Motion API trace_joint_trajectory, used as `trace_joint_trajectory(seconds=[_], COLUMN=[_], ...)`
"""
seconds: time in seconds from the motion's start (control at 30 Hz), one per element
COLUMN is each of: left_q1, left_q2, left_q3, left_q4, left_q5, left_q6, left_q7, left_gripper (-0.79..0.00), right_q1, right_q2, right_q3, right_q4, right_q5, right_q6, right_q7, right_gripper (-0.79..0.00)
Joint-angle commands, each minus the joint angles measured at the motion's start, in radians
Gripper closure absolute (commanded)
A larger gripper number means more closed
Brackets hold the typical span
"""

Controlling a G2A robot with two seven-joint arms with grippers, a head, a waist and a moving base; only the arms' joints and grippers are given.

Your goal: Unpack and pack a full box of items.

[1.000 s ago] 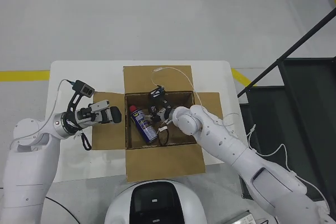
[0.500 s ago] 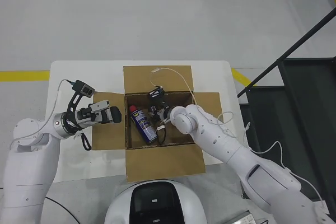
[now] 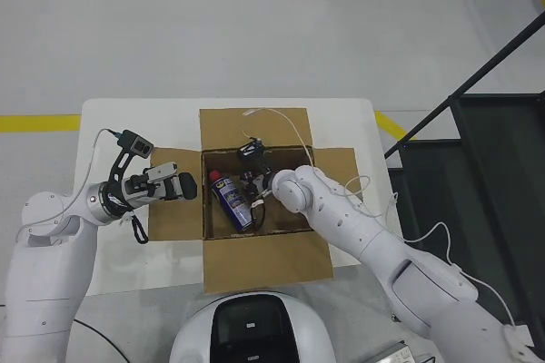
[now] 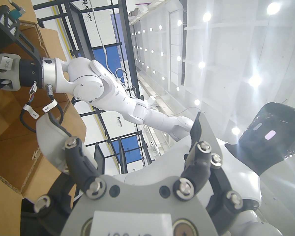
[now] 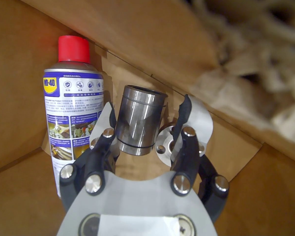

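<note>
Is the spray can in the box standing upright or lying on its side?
Lying on its side. From above, the spray can shows its full length on the box floor, red cap toward the far wall.

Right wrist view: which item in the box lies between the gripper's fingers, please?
The steel cylinder, between the fingers of the open right gripper; the red-capped spray can lies outside one finger, the flange behind the other.

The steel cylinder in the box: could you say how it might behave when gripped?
The steel cylinder looks polished, so probably slippery in the right pincer. Solid-looking metal: likely heavy for its size. Seemingly on its side, it may roll if nudged.
</note>
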Motion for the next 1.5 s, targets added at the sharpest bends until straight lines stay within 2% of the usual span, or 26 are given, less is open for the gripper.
trace_joint_trajectory(seconds=[0.0, 0.03, 0.1, 0.13, 0.17, 0.2, 0.43, 0.63, 0.93, 1.13, 1.27, 1.43, 1.47], left_q1=[0.000, 0.000, 0.000, 0.000, 0.000, 0.000, 0.000, 0.000, 0.000, 0.000, 0.000, 0.000, 0.000], left_q2=[0.000, 0.000, 0.000, 0.000, 0.000, 0.000, 0.000, 0.000, 0.000, 0.000, 0.000, 0.000, 0.000], left_q3=[0.000, 0.000, 0.000, 0.000, 0.000, 0.000, 0.000, 0.000, 0.000, 0.000, 0.000, 0.000, 0.000], left_q4=[0.000, 0.000, 0.000, 0.000, 0.000, 0.000, 0.000, 0.000, 0.000, 0.000, 0.000, 0.000, 0.000], left_q5=[0.000, 0.000, 0.000, 0.000, 0.000, 0.000, 0.000, 0.000, 0.000, 0.000, 0.000, 0.000, 0.000], left_q6=[0.000, 0.000, 0.000, 0.000, 0.000, 0.000, 0.000, 0.000, 0.000, 0.000, 0.000, 0.000, 0.000], left_q7=[0.000, 0.000, 0.000, 0.000, 0.000, 0.000, 0.000, 0.000, 0.000, 0.000, 0.000, 0.000, 0.000], left_gripper=[-0.785, -0.785, -0.785, -0.785, -0.785, -0.785, -0.785, -0.785, -0.785, -0.785, -0.785, -0.785, -0.785], right_q1=[0.005, 0.006, 0.005, 0.004, 0.001, -0.005, -0.068, -0.172, -0.350, -0.404, -0.390, -0.383, -0.384], right_q2=[-0.007, -0.010, -0.016, -0.019, -0.021, -0.022, -0.001, 0.044, 0.109, 0.127, 0.123, 0.117, 0.116], right_q3=[-0.004, -0.007, -0.013, -0.017, -0.018, -0.018, 0.013, 0.092, 0.250, 0.322, 0.310, 0.301, 0.303], right_q4=[0.013, 0.016, 0.015, 0.012, 0.005, -0.008, -0.138, -0.341, -0.596, -0.613, -0.586, -0.575, -0.574], right_q5=[-0.008, -0.013, -0.027, -0.037, -0.045, -0.052, -0.142, -0.234, -0.320, -0.304, -0.301, -0.298, -0.296], right_q6=[0.005, 0.010, 0.019, 0.027, 0.038, 0.044, 0.101, 0.131, 0.084, 0.035, 0.016, 0.007, 0.007], right_q7=[-0.002, -0.003, -0.003, -0.003, -0.006, -0.014, -0.011, -0.008, 0.024, 0.030, 0.098, 0.068, 0.062], right_gripper=[-0.471, -0.468, -0.354, -0.246, -0.052, 0.000, 0.000, 0.000, 0.000, 0.000, 0.000, 0.000, -0.040])
